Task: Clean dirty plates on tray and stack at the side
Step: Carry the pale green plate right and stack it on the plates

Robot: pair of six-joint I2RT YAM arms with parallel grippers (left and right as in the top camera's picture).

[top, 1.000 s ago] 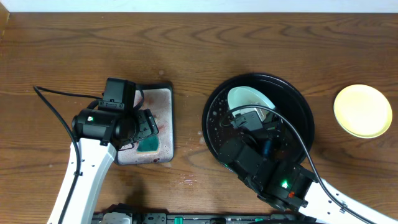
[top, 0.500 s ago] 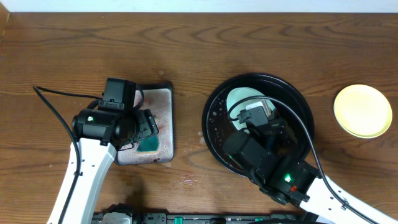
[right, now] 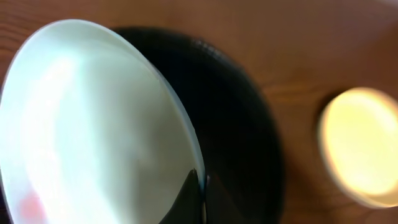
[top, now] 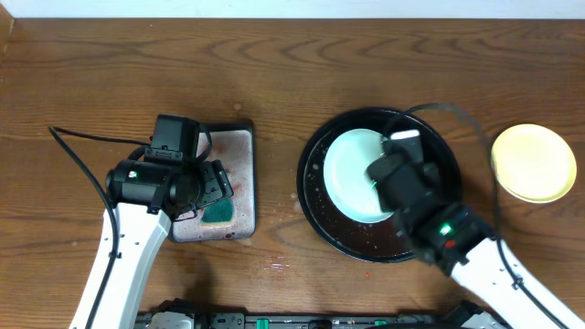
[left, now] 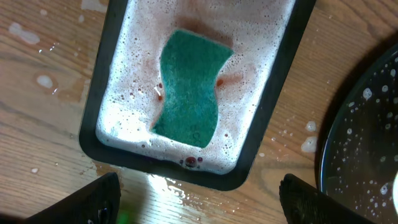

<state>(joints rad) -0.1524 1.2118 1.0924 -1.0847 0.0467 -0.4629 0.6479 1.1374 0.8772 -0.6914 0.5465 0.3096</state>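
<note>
The round mint plate [top: 352,174] has its thin rim clamped in the right jaws, over the glossy black tray [top: 317,215]. A yellow plate [top: 533,163] lies on the wood-grain bench [top: 411,55] right of them. The left jaws gape above a wavy green sponge [left: 189,87].

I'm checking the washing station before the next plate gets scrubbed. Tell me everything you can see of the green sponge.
The green sponge is a flat pad with wavy, pinched-in long sides and a rough, scourer-like top. It lies flat in the rectangular black-rimmed tray, lengthwise and toward one end. White foam tinged pink-red surrounds it. Nothing grips it: the fingers of the left gripper show at the picture's bottom edge, spread wide and clear of it.
</note>
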